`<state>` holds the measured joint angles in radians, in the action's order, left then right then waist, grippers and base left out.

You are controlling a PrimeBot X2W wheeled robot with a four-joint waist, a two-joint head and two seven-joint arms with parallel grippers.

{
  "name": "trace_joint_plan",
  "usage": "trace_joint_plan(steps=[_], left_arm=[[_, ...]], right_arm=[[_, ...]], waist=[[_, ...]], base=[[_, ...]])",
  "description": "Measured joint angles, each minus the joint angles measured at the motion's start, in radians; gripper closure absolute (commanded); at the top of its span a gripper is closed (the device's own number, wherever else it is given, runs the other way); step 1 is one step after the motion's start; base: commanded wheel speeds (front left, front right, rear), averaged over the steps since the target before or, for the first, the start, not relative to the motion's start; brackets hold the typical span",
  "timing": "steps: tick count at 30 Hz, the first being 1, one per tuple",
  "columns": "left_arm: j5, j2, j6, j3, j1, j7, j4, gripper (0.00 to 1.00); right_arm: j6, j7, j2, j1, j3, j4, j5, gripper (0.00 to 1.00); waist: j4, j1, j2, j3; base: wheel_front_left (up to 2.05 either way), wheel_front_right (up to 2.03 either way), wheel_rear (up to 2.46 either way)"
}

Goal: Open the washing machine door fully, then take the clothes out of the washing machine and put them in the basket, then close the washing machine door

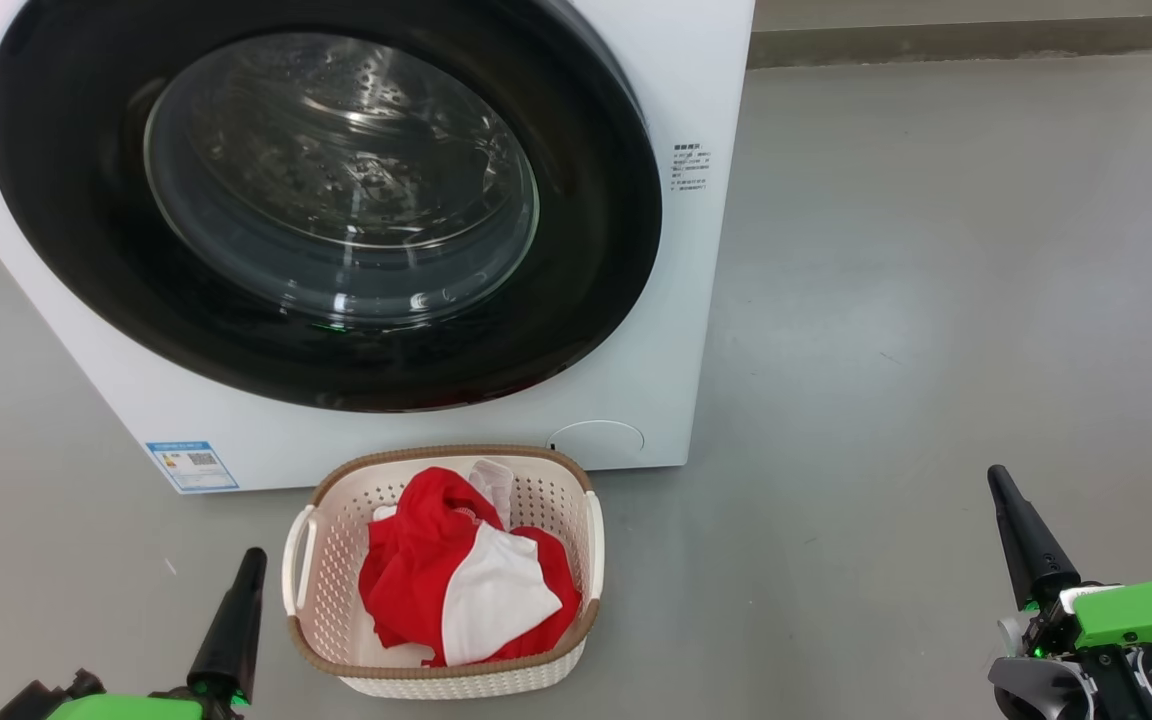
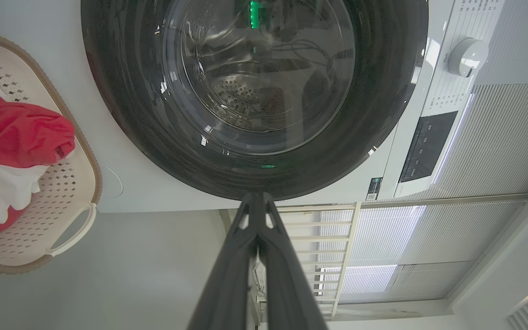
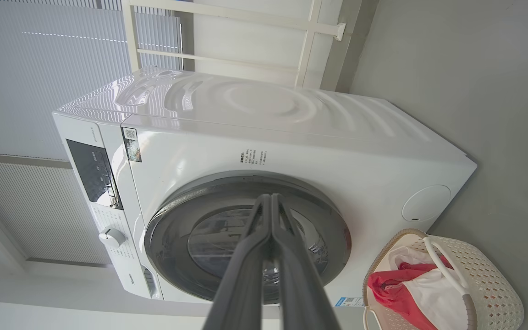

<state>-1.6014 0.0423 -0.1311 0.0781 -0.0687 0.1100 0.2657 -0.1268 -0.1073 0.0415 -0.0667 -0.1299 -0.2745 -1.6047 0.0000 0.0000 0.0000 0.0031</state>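
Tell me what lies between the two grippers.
In the head view, the basket holding the clothes sits between the left gripper and the right gripper, nearer the left; the rest is bare floor.

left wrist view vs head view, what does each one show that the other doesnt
Left wrist view, not the head view: the white dial, the dark control panel and the window blinds. Head view, not the left wrist view: the blue label sticker and the right gripper, shut. Both: the closed washing machine door, the basket holding the clothes, and the shut left gripper.
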Motion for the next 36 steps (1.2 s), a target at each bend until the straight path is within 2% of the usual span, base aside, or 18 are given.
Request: trace_joint_plan(steps=[36], left_arm=[[0.000,0.000,0.000,0.000,0.000,0.000,0.000,1.00]], right_arm=[[0.000,0.000,0.000,0.000,0.000,0.000,0.000,1.00]], waist=[[0.000,0.0000,0.0000,0.000]], base=[[0.00,0.00,0.00]])
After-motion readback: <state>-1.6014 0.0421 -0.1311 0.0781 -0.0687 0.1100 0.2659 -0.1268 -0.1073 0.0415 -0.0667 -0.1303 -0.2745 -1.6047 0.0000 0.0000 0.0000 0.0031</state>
